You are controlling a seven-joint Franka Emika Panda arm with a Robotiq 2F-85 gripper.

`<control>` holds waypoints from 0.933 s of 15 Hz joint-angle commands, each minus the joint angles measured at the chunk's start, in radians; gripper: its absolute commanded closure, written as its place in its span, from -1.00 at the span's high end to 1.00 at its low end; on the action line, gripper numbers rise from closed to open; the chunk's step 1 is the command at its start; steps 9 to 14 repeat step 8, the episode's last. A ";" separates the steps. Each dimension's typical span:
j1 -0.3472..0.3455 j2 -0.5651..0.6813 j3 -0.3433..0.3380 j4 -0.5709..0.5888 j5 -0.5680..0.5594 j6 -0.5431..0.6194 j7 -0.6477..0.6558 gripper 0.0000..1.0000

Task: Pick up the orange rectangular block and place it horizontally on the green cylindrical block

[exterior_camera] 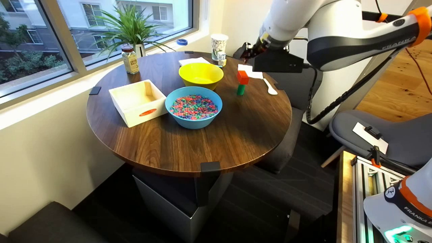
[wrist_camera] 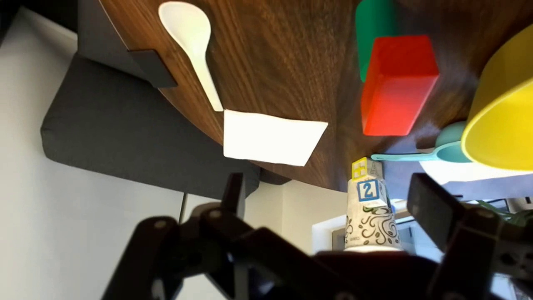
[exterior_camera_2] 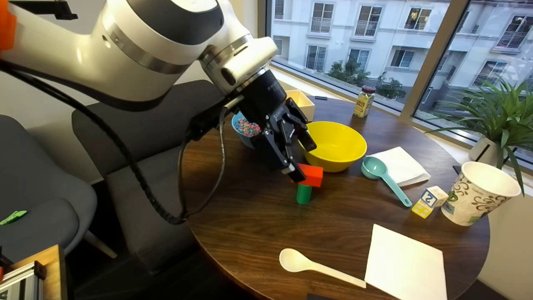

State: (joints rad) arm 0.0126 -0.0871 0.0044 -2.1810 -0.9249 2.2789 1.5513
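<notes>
The orange rectangular block (exterior_camera: 243, 77) lies flat on top of the upright green cylindrical block (exterior_camera: 241, 89) on the round table. The orange block (exterior_camera_2: 313, 176) and the green cylinder (exterior_camera_2: 304, 196) also show in an exterior view, where a fingertip covers the orange block's left end. In the wrist view the orange block (wrist_camera: 397, 87) is at the upper right, with the green cylinder (wrist_camera: 373, 31) partly hidden behind it. My gripper (wrist_camera: 333, 202) is open with nothing between its fingers. The gripper (exterior_camera_2: 303, 161) is close to the orange block and apart from it in the wrist view.
A yellow bowl (exterior_camera_2: 335, 143) stands near the blocks. A blue bowl (exterior_camera: 193, 123) of beads and a wooden box (exterior_camera: 145, 114) are beside it. A white spoon (exterior_camera_2: 318, 266), napkin (exterior_camera_2: 406, 262), teal scoop (exterior_camera_2: 391, 183), letter blocks (exterior_camera_2: 431, 200) and paper cup (exterior_camera_2: 479, 196) also lie on the table.
</notes>
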 commanded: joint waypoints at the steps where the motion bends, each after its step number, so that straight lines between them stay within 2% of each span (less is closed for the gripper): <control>1: -0.013 -0.008 0.004 0.006 0.050 -0.001 -0.038 1.00; 14: -0.018 -0.010 0.006 0.011 0.058 -0.001 -0.052 1.00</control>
